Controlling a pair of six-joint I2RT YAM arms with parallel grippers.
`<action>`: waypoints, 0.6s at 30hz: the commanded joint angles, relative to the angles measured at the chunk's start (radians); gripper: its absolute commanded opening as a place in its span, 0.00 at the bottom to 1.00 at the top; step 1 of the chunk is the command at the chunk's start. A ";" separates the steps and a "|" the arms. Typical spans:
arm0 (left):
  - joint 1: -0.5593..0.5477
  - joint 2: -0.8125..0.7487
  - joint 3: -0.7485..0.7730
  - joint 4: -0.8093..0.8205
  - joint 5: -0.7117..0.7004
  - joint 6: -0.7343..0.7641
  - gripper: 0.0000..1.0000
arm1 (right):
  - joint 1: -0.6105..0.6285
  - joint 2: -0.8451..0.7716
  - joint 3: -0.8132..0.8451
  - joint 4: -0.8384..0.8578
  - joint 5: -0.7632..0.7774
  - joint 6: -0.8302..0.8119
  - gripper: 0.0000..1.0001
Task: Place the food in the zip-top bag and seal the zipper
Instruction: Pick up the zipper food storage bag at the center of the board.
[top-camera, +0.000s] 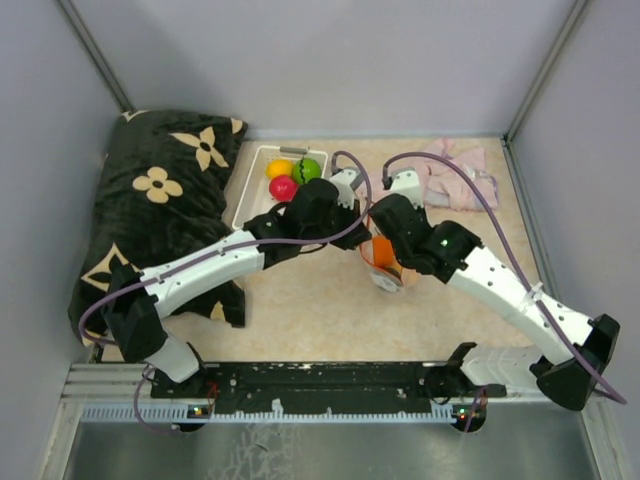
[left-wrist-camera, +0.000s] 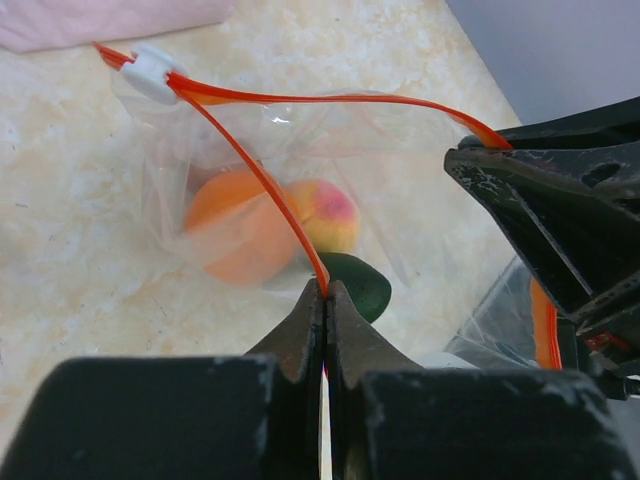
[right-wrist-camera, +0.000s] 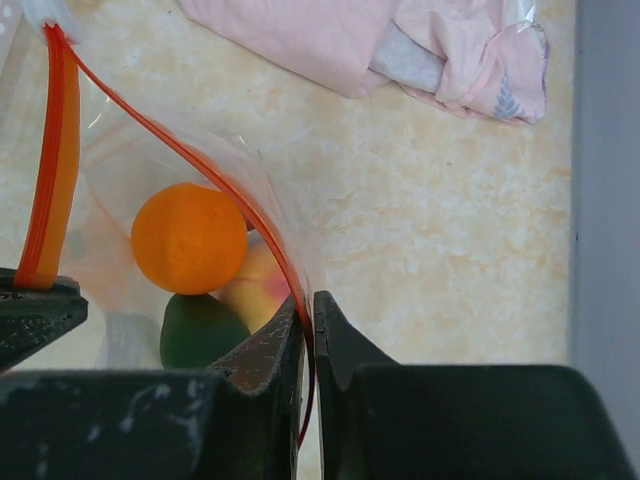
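The clear zip-top bag (left-wrist-camera: 200, 150) hangs above the table from both grippers with its mouth held open. Inside it are an orange fruit (right-wrist-camera: 190, 238), a peach (left-wrist-camera: 325, 215) and a dark green piece (right-wrist-camera: 200, 330). My left gripper (left-wrist-camera: 326, 290) is shut on one side of the red-orange zipper strip (left-wrist-camera: 250, 165). My right gripper (right-wrist-camera: 308, 300) is shut on the other side of the strip (right-wrist-camera: 210, 170). A white slider (left-wrist-camera: 150, 72) sits at the strip's far end. In the top view both grippers (top-camera: 350, 225) (top-camera: 385, 232) meet over the bag (top-camera: 385, 262). Yellow (top-camera: 279, 168), red (top-camera: 283, 187) and bright green (top-camera: 307, 169) food lie in the basket.
The white slotted basket (top-camera: 250, 195) stands behind the left arm. A black flower-patterned pillow (top-camera: 165, 200) fills the left side. A pink cloth (top-camera: 455, 170) lies at the back right, and it also shows in the right wrist view (right-wrist-camera: 400, 40). Grey walls close in the table.
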 joint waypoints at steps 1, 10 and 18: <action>-0.006 0.043 0.109 -0.048 -0.032 0.078 0.00 | -0.035 -0.068 0.035 -0.011 0.016 -0.052 0.07; 0.002 0.148 0.302 -0.188 -0.106 0.165 0.00 | -0.192 -0.153 0.002 0.016 -0.025 -0.164 0.00; 0.004 0.205 0.437 -0.254 -0.058 0.213 0.03 | -0.279 -0.188 -0.085 0.110 -0.154 -0.178 0.00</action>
